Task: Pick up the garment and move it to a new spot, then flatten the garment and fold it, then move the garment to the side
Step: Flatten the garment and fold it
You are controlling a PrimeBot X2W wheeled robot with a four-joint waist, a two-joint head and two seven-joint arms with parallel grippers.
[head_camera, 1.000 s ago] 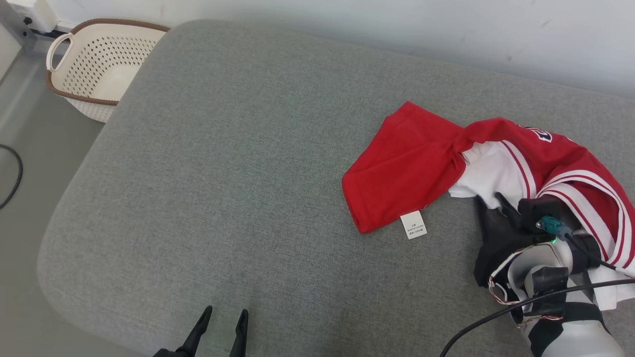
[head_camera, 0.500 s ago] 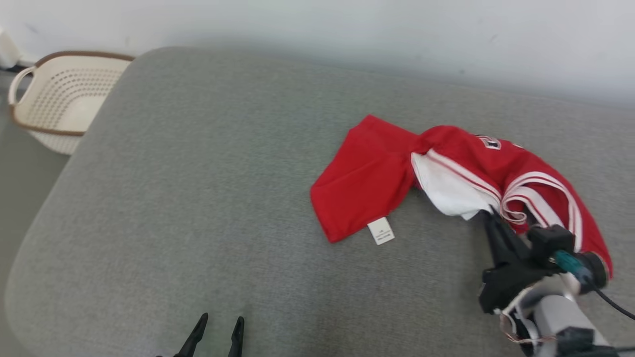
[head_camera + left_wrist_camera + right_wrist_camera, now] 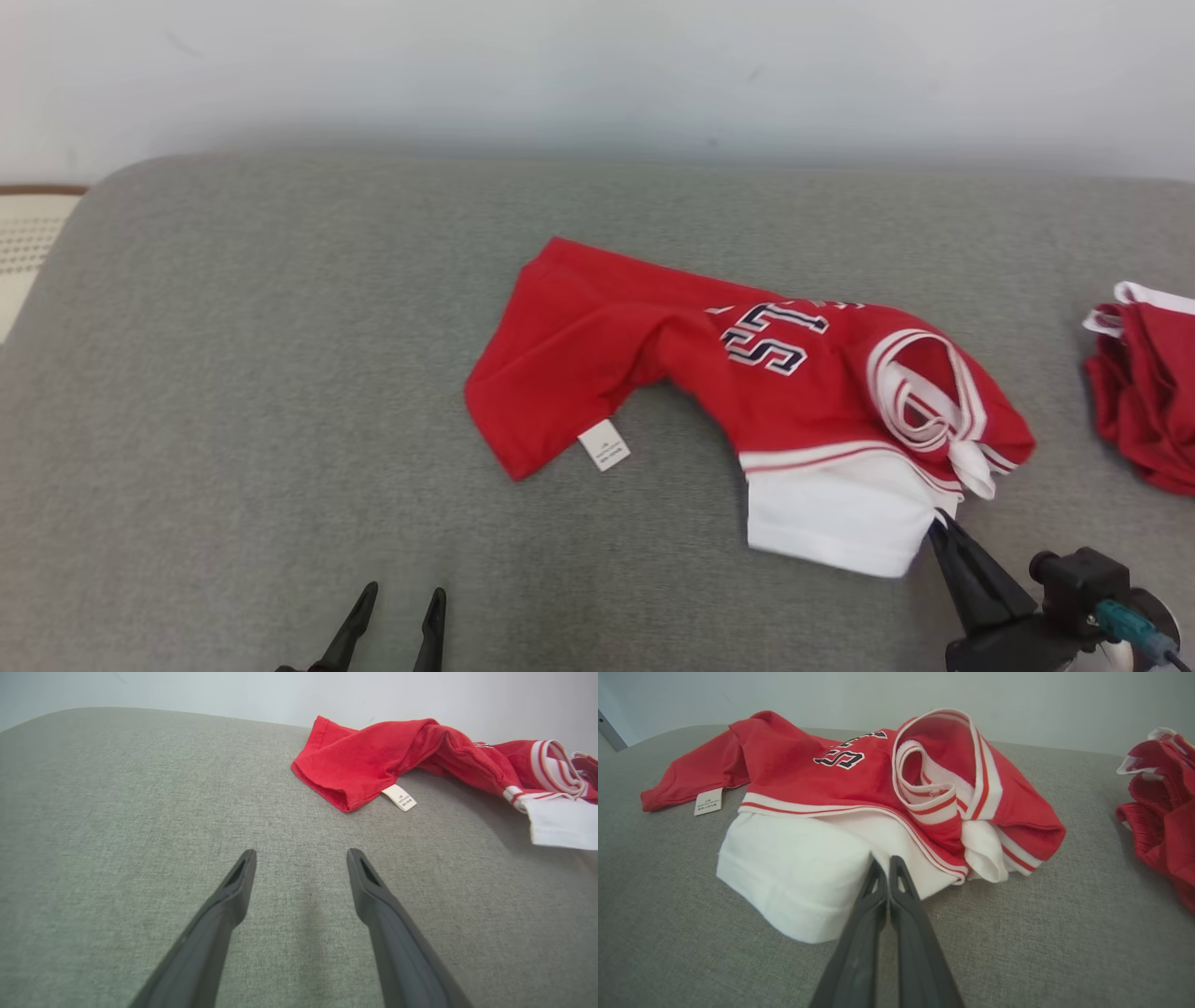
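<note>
So the jersey [image 3: 747, 392] was lying crumpled on the grey cushion [image 3: 280, 373], a bit right of the middle in the head view. The red body was spread out to the left, with its little white label [image 3: 604, 445] sticking out at the near edge. The navy and white print [image 3: 770, 338] faced up. The striped collar [image 3: 920, 392] was bunched up and standing open near the right end, and a white sleeve [image 3: 840, 513] was folded out flat on the side nearest the robot.

The right gripper [image 3: 936, 521] was down at the near right corner of that white sleeve. Its fingers were pressed tight together with no gap. From the right wrist view the tips sat right at the sleeve's edge, where the fabric creased over them, so it looked like it had a thin pinch of the jersey.

The left gripper [image 3: 404, 593] was well off to the left near the cushion's front edge. Its fingers were spread wide with nothing between them, pointing over bare cushion, and the jersey's red hem was a good way ahead of it.

There was also another red piece with white trim [image 3: 1144, 401] heaped at the far right of the cushion, apart from the jersey. A sliver of a cream basket [image 3: 19, 252] poked in at the left edge, and there was a plain pale wall [image 3: 560, 75] behind it all.
</note>
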